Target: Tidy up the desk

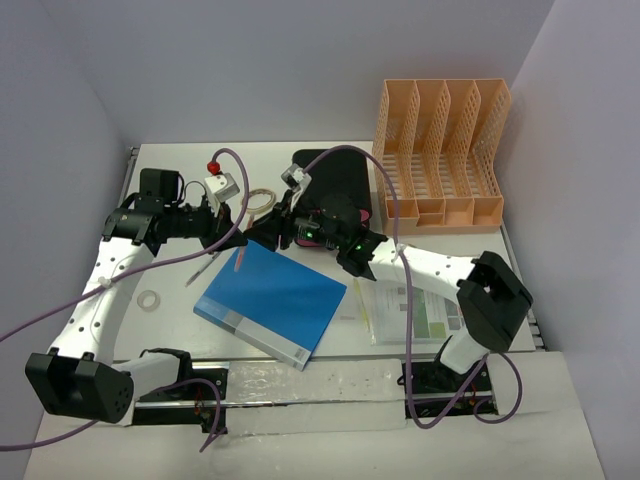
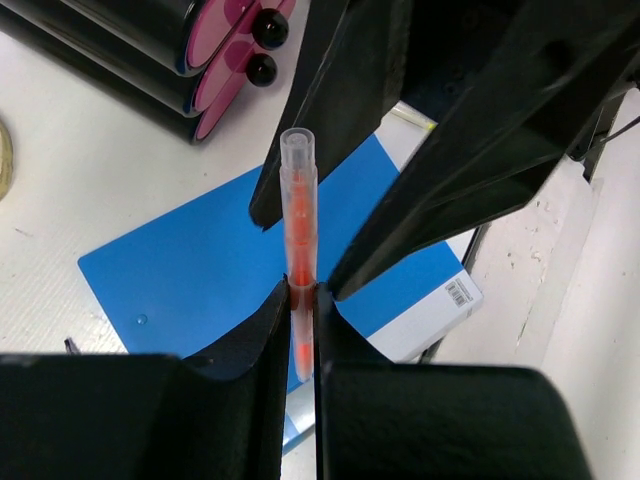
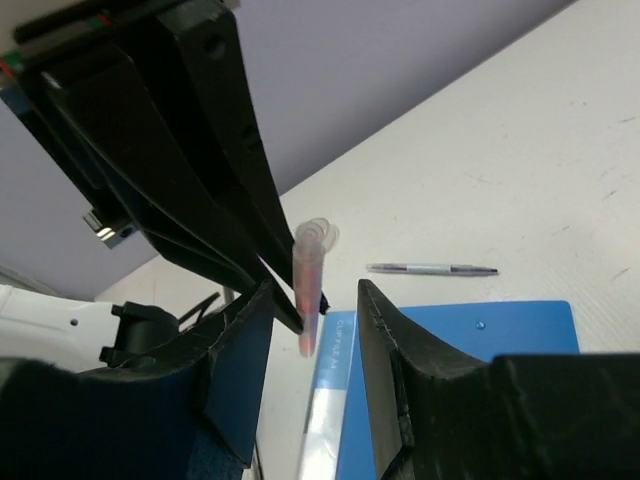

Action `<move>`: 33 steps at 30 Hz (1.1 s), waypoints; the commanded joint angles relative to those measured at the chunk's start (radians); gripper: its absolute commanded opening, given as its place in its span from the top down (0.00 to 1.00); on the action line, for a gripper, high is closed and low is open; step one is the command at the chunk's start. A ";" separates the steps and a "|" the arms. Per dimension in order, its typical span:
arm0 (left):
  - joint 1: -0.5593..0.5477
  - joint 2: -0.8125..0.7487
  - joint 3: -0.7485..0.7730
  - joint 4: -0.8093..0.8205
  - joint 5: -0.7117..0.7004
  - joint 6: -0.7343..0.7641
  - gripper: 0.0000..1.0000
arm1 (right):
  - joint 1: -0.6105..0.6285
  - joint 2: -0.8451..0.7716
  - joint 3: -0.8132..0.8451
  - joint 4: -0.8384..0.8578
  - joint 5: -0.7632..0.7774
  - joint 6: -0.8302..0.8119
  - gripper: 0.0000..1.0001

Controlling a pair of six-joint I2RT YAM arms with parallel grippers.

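An orange translucent pen [image 2: 298, 200] hangs in the air over a blue folder [image 1: 272, 300] on the white desk [image 1: 180, 325]. My left gripper [image 2: 303, 290] is shut on the pen's lower end. My right gripper [image 3: 315, 295] is open, its fingers on either side of the pen's [image 3: 310, 280] other end. The pen stands close to the right gripper's left finger, with a clear gap to the other. In the top view the two grippers meet at the pen [image 1: 240, 258], just beyond the folder's far corner.
An orange file rack [image 1: 440, 155] stands at the back right, and a black box with pink drawers [image 1: 335, 185] beside it. Papers [image 1: 420, 310] lie right of the folder. A thin pen [image 3: 430, 268] and a tape ring [image 1: 150, 300] lie to the left.
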 commanded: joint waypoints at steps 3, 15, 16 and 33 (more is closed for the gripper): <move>-0.004 -0.025 0.010 0.016 0.048 0.012 1.00 | 0.004 0.037 0.059 0.036 -0.014 0.027 0.57; -0.012 -0.018 -0.003 0.010 0.055 0.028 1.00 | 0.005 0.058 0.071 0.074 -0.049 0.058 0.72; -0.013 -0.018 -0.001 0.010 0.059 0.028 1.00 | 0.005 0.059 0.073 0.078 -0.051 0.059 0.73; -0.019 -0.003 -0.062 0.100 -0.030 0.018 0.59 | 0.004 0.025 0.084 0.025 -0.014 0.032 1.00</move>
